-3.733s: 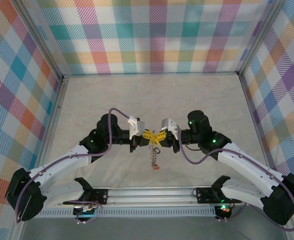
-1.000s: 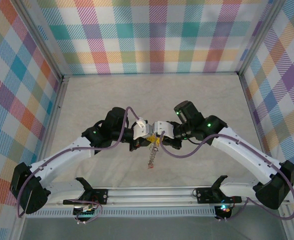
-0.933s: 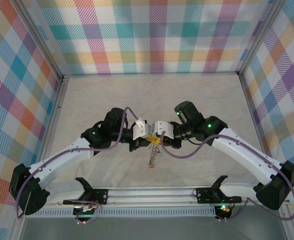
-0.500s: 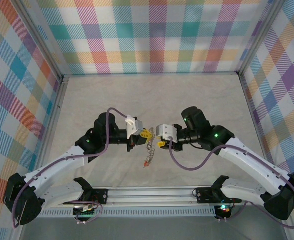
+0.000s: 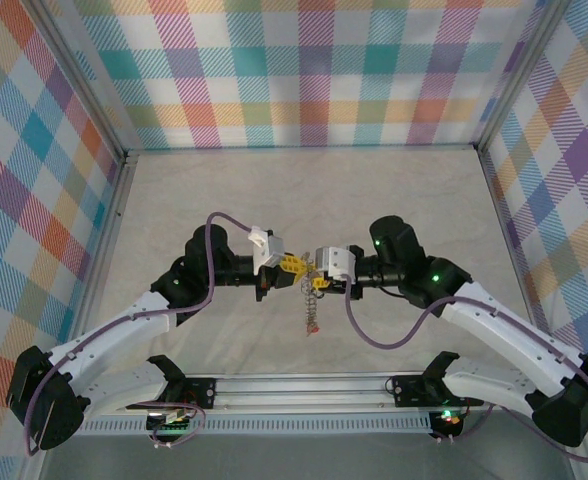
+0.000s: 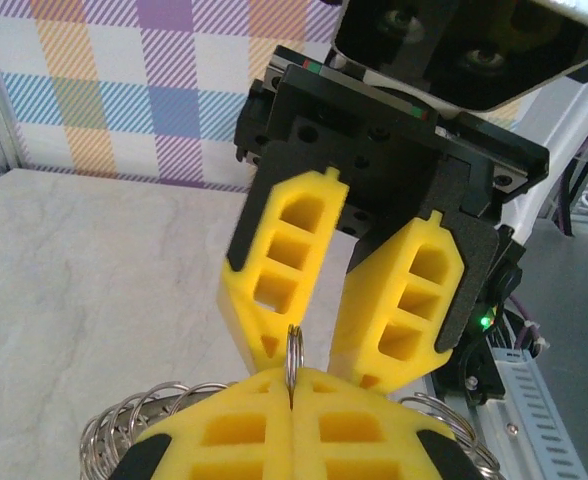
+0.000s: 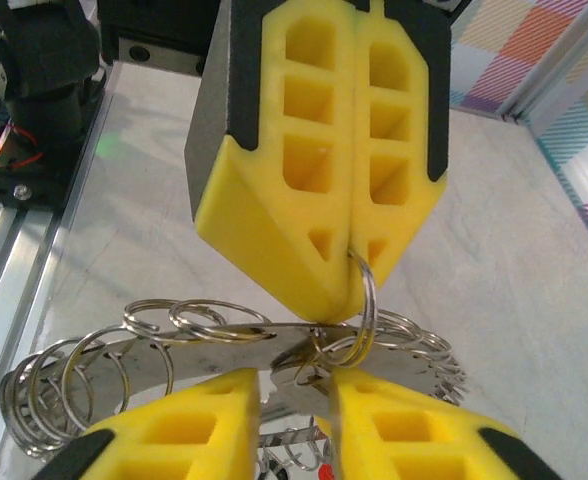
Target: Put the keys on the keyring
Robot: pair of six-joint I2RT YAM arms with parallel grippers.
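Keyring (image 7: 204, 335): steel hoop fringed with small split rings, hanging in mid-air over the middle of the pale marbled table (image 5: 274, 190). Left gripper (image 7: 354, 255) pinched tight on one loop. Right gripper (image 7: 294, 385), drawn back half a second ago, now close again, its yellow fingers parted. Plaid walls (image 5: 314, 70) well apart.

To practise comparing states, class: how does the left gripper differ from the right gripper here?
The left gripper is shut, pinching a small ring; the right gripper has its jaws apart. In the top view the left gripper reaches in from the left, the right gripper from the right. Both have yellow fingers and meet tip to tip above the keyring.
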